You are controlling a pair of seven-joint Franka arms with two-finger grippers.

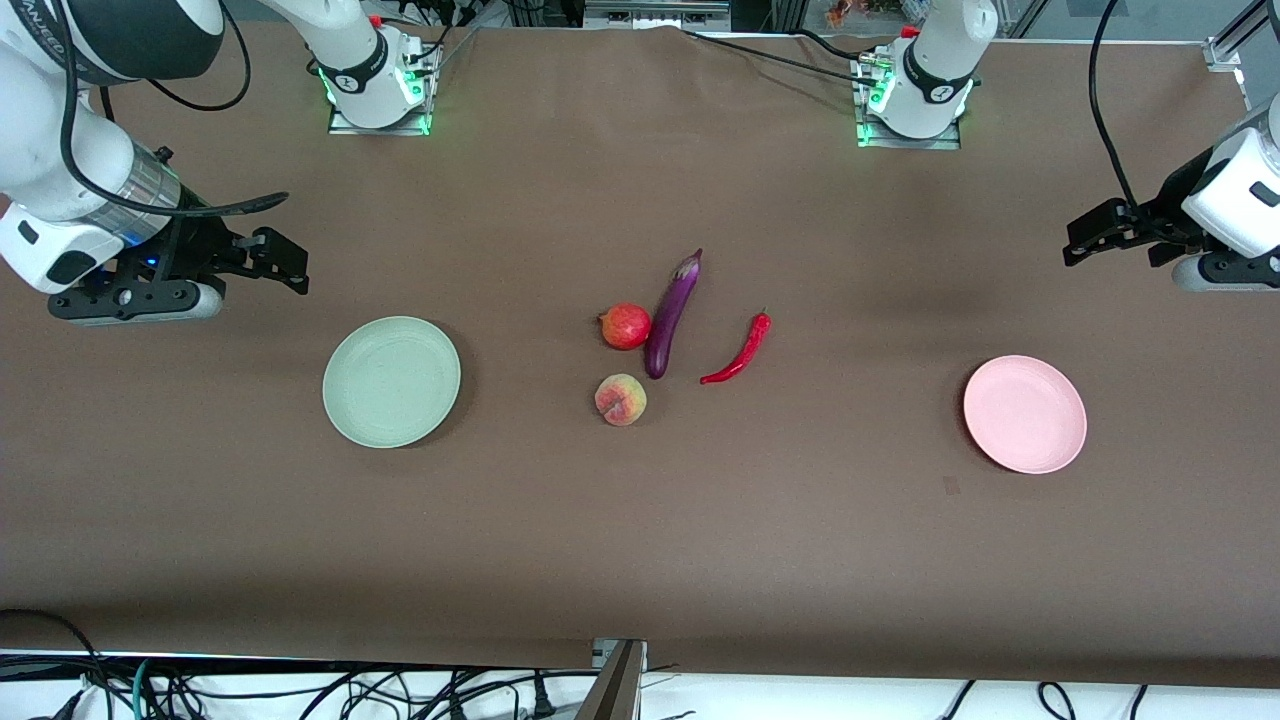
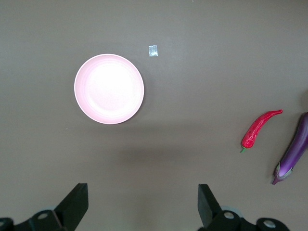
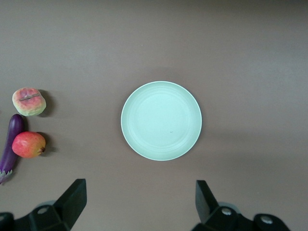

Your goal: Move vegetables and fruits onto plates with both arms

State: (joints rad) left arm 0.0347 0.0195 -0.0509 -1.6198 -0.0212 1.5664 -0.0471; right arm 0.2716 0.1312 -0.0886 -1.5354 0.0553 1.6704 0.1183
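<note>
In the middle of the brown table lie a red pomegranate (image 1: pixel 626 326), a purple eggplant (image 1: pixel 671 315) touching it, a red chili pepper (image 1: pixel 740 350) and, nearer the front camera, a peach (image 1: pixel 621 400). The pale green plate (image 1: pixel 392 381) sits toward the right arm's end and the pink plate (image 1: pixel 1025 413) toward the left arm's end; both are bare. My right gripper (image 1: pixel 285 262) hangs open over bare table beside the green plate (image 3: pixel 161 120). My left gripper (image 1: pixel 1090 235) hangs open over bare table beside the pink plate (image 2: pixel 109 89). Neither holds anything.
A small square of tape (image 1: pixel 951 486) lies on the table just nearer the front camera than the pink plate. The arm bases (image 1: pixel 378 95) (image 1: pixel 912 105) stand at the table's back edge. Cables and a metal post (image 1: pixel 615 680) run along the front edge.
</note>
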